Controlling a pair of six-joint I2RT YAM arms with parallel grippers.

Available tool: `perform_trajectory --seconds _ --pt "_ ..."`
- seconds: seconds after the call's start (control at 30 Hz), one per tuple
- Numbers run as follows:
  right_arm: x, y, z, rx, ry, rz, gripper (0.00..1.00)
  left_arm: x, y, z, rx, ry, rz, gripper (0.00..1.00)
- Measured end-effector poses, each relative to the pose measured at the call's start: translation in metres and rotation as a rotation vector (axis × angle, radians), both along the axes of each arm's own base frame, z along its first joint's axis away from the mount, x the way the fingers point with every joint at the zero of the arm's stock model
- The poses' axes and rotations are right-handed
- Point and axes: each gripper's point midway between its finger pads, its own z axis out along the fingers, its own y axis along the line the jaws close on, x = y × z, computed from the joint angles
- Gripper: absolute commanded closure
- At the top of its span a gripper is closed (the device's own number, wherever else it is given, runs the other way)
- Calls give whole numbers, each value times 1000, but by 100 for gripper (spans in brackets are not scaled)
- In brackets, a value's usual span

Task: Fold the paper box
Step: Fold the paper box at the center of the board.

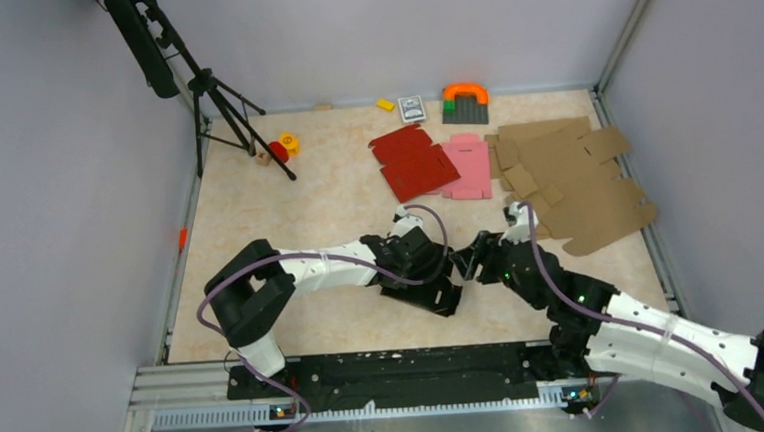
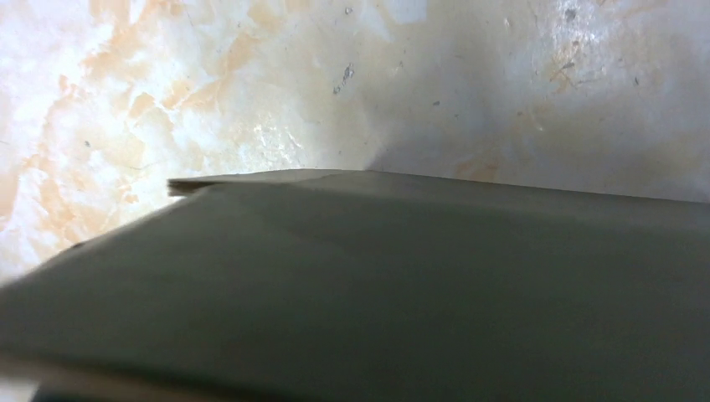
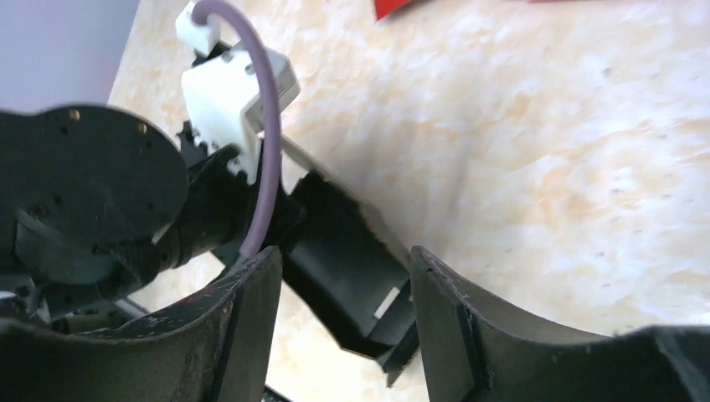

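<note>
Left gripper [image 1: 426, 268] is down on the black box [image 1: 441, 295], jaws nearly closed and pinching a panel that fills its wrist view. The box sits at the table's [image 1: 336, 189] near middle, between both arms. Right gripper [image 3: 343, 258] hangs just beside it, fingers spread wide, gripping nothing, box edge showing through the gap.
</note>
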Motion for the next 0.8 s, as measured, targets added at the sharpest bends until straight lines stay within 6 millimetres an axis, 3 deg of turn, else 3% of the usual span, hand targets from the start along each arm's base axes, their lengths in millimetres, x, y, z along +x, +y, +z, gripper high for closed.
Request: perform_trajectory --seconds 0.1,0.2,0.4,0.8 --pt "11 -18 2 -2 -25 -33 29 3 -1 -1 47 -17 4 86" --pt "14 -24 -13 -55 -12 -9 28 3 0 0 63 -22 5 82" --pt "11 -12 -55 -162 65 118 30 3 1 0 69 -21 1 74" --pt "17 17 -79 -152 62 247 41 -1 -2 1 21 48 -25 71"
